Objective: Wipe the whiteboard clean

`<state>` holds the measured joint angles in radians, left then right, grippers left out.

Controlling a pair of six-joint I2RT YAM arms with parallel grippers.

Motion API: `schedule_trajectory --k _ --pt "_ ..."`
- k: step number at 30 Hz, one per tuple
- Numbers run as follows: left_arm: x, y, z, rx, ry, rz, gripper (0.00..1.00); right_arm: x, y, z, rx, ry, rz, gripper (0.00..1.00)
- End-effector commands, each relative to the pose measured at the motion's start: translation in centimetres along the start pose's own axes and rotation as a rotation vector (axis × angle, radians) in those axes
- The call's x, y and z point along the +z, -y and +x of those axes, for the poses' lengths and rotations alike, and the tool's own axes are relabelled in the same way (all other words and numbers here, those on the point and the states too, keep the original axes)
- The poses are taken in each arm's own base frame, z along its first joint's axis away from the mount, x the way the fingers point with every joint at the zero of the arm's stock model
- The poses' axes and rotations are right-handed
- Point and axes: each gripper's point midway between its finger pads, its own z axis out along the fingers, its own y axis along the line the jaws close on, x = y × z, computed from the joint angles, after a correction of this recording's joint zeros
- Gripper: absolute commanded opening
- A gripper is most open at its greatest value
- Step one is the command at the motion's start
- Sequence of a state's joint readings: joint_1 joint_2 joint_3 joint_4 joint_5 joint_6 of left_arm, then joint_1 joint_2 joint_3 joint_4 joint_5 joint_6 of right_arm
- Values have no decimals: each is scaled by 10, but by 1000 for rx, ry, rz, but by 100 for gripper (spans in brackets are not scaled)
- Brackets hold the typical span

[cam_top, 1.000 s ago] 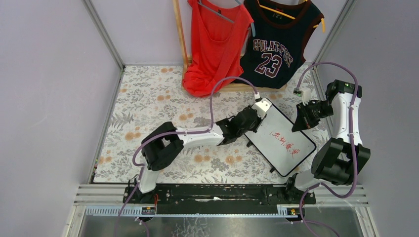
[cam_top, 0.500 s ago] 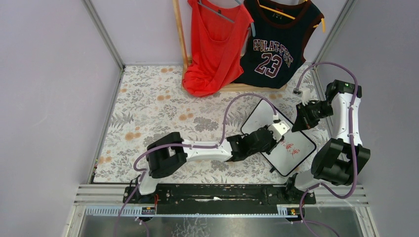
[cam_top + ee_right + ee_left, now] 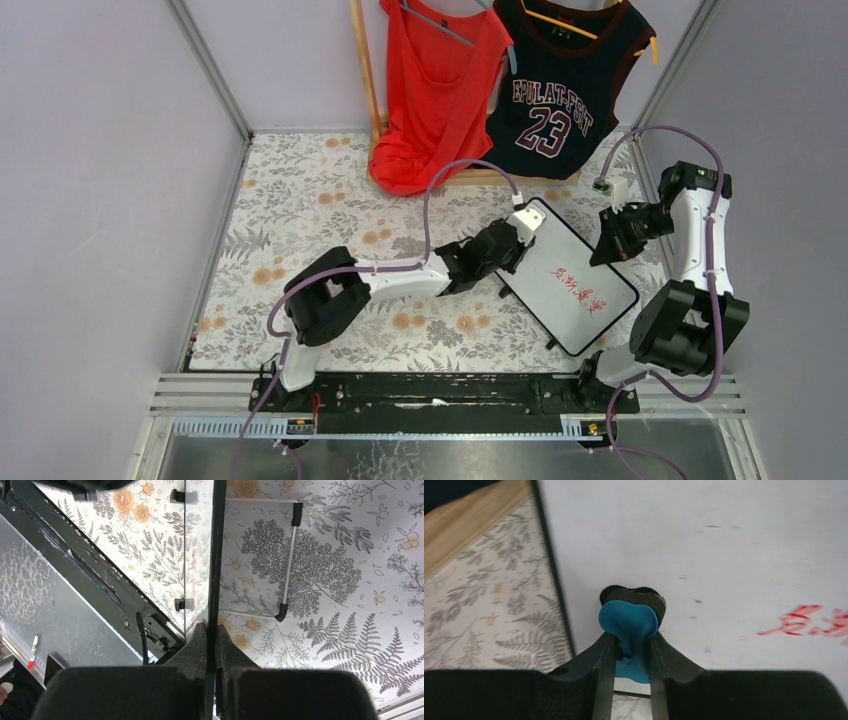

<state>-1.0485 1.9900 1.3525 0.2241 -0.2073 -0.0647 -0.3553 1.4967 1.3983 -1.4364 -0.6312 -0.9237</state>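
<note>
- Black rail (image 3: pixel 440 392) runs along the table's near edge at 6 o'clock and carries both arm bases.
- The whiteboard (image 3: pixel 550 290) sits on the floral table (image 3: pixel 300 220) toward 4 o'clock. It is turned diagonally, with red handwriting (image 3: pixel 582 287) on its right half.
- The right gripper (image 3: pixel 211 632) is pinched tight on the board's thin black frame, at the board's 2 o'clock edge.
- The left gripper (image 3: pixel 630 645) is narrowed around a blue eraser (image 3: pixel 628 622), which rests on the white surface near the board's 9 o'clock corner. The writing lies at 3 o'clock from the eraser, apart from it.
- Farthest off, at 12 o'clock, a red top (image 3: pixel 435 95) and a dark jersey (image 3: pixel 560 90) numbered 23 hang from a wooden rack (image 3: pixel 365 70).
</note>
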Motion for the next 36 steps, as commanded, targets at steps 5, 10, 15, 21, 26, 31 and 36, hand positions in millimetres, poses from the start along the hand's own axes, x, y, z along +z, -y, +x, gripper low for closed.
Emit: schedule_trajectory --k 5,10,15,21,26,31,36 --pt "4 -68 15 40 -50 -184 0 4 -8 22 -47 -97 -15 0" --pt "7 -51 16 0 -52 -110 0 4 -8 24 -47 -100 -16 0" --pt "2 -8 8 1 -18 -39 0 5 -8 23 -47 -99 -19 0" --pt "-4 51 -1 -27 18 79 0 5 -9 23 -47 -100 -19 0" --pt "-6 96 -5 -17 33 156 0 5 -9 23 -47 -103 -20 0" --pt "-6 102 -9 2 45 147 0 5 -9 23 -45 -106 -20 0" --pt "-9 63 -1 17 27 59 0 6 -9 23 -44 -108 -26 0"
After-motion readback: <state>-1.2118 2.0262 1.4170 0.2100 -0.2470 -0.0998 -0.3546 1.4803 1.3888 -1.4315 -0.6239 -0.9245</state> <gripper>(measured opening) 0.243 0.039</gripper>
